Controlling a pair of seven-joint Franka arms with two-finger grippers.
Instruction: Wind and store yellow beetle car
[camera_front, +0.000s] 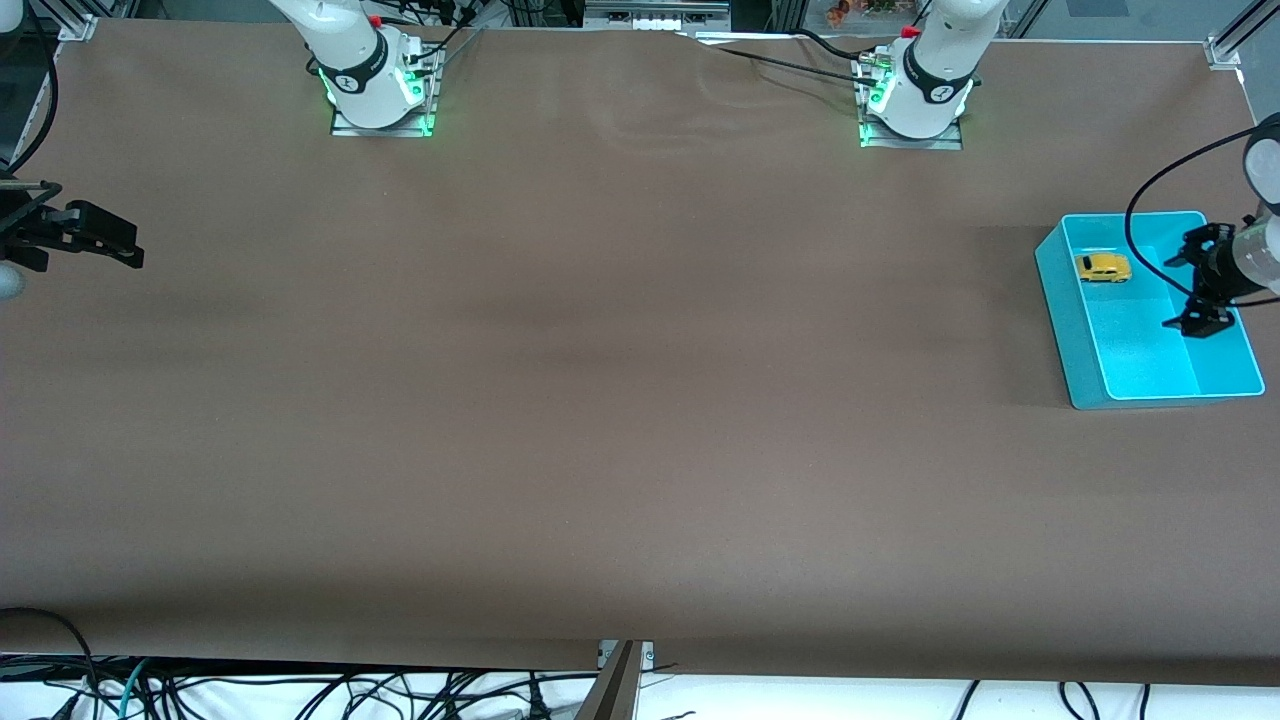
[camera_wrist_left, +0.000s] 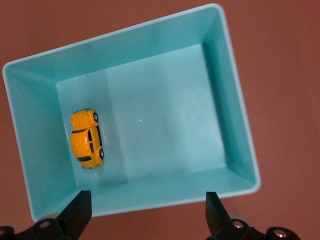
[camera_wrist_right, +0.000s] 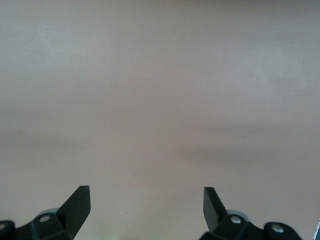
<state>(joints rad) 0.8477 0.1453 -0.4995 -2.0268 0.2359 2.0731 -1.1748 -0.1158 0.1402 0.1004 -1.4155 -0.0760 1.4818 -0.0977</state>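
Yellow beetle car (camera_wrist_left: 87, 139) lies in the turquoise bin (camera_wrist_left: 240, 125), below the left gripper (camera_wrist_left: 147, 210), whose wide-open fingers (camera_wrist_left: 80, 210) hold nothing; the right gripper (camera_wrist_right: 146, 207) waits, open and empty.

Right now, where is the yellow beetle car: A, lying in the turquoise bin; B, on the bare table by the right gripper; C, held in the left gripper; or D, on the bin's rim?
A: the yellow beetle car rests on the floor of the turquoise bin, and the left gripper above it is open and empty.
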